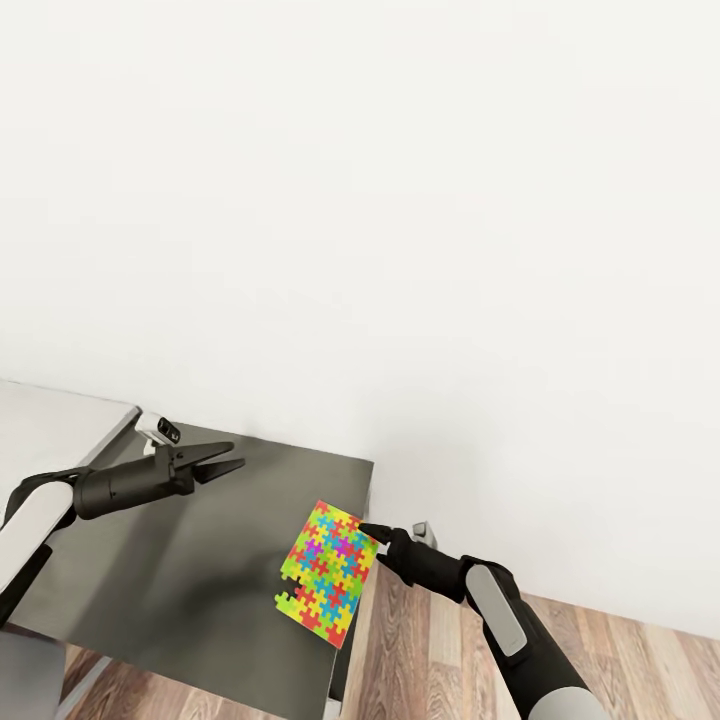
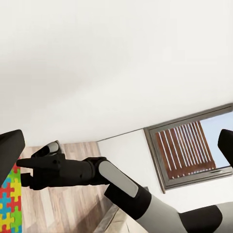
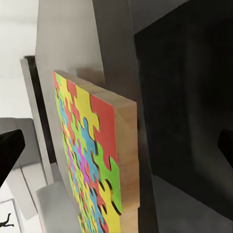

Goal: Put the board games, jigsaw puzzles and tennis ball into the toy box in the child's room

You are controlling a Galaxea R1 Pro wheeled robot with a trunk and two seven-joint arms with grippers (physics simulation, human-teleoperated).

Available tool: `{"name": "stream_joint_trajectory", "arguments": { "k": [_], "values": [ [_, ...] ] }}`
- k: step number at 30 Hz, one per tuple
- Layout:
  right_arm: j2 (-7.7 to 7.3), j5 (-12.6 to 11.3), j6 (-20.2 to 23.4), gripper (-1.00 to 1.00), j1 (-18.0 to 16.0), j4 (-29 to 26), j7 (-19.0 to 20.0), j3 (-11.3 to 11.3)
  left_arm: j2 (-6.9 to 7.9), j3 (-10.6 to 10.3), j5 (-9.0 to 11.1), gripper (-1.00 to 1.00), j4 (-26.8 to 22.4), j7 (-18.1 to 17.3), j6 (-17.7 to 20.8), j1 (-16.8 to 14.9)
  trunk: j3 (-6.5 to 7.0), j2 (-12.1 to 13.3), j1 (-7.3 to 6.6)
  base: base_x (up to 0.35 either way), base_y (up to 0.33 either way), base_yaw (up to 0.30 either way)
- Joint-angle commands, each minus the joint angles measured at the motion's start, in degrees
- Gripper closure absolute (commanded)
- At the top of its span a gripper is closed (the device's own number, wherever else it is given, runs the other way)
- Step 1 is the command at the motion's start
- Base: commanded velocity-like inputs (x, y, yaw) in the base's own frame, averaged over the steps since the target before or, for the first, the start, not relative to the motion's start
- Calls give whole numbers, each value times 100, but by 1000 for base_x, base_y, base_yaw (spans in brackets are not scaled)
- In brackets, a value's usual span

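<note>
Jigsaw puzzle (image 1: 328, 573) lies flat at the near right edge of the dark worktop (image 1: 200, 560), overhanging it, my right tool (image 1: 372, 532) spread at its corner. Farther left, my left tool (image 1: 232, 459) hovers spread above the worktop.

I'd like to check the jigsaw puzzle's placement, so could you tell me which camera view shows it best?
The head view: the whole jigsaw puzzle shows, at the dark table section's right edge, beside the right pincer. The right wrist view shows it close and edge-on, partly cropped. The left wrist view catches just a corner.
</note>
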Motion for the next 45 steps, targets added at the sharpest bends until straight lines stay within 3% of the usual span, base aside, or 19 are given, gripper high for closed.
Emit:
{"name": "stream_joint_trajectory", "arguments": {
  "k": [1,7,8,17,45],
  "values": [
    [0,5,23,-100,-3,-1,12,-7,3,-7,0,-100,3,-22,19,-5,-5,-3,1,62,16,0],
    [1,5,25,-100,-3,-1,12,-10,3,-8,0,-100,1,-22,19,-5,-5,-3,1,96,43,0],
    [0,5,25,100,-3,-1,12,-10,4,-8,0,-100,1,-22,19,-5,-5,-3,1,32,13,0],
    [-1,-3,35,100,-3,-1,21,-10,19,3,8,-100,4,-30,19,-5,-5,-3,1,6,2,0],
    [-12,-22,38,100,9,-58,154,-9,75,47,17,-100,18,-31,19,-5,498,1120,-614,-31,0,0]
  ]
}}
